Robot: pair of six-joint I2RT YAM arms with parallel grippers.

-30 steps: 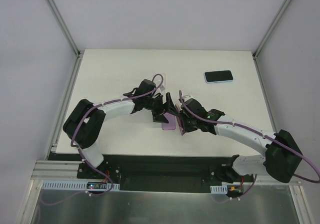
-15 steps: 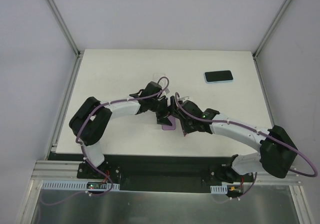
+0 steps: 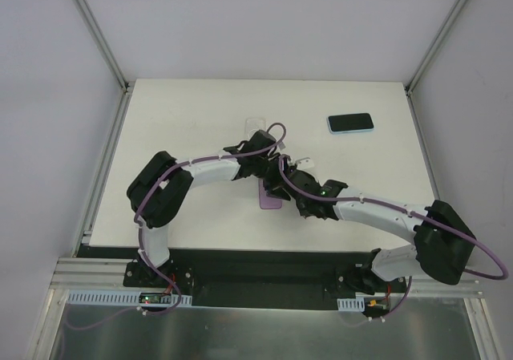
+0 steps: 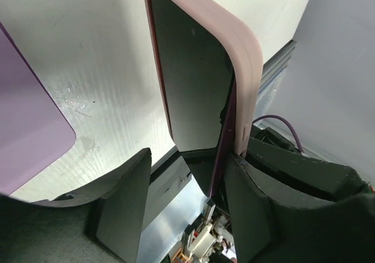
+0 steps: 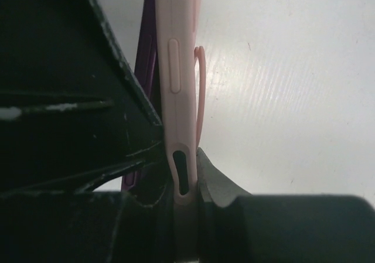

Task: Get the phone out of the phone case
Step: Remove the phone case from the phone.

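The pink phone case (image 4: 237,37) stands on edge, with the dark-screened phone (image 4: 193,81) partly out of it. My right gripper (image 5: 179,152) is shut on the case's lower end (image 5: 176,69), one finger on each face. A purple rim of the phone (image 5: 147,58) shows beside the case. My left gripper (image 4: 187,157) is open around the near end of the phone; its right finger (image 4: 252,204) lies against the case and its left finger (image 4: 120,198) stands apart from the screen. In the top view both grippers (image 3: 272,171) (image 3: 288,182) meet over the table's middle, hiding the case.
A flat purple slab (image 3: 271,199) lies on the white table (image 3: 184,111) just under the grippers, also seen in the left wrist view (image 4: 29,116). A dark phone in a light blue case (image 3: 350,123) lies at the back right. A small clear item (image 3: 256,122) sits behind the left arm.
The left arm has swung right to the right gripper, and its jaws have narrowed around the phone's end. The right gripper shifted slightly right, still holding the case.
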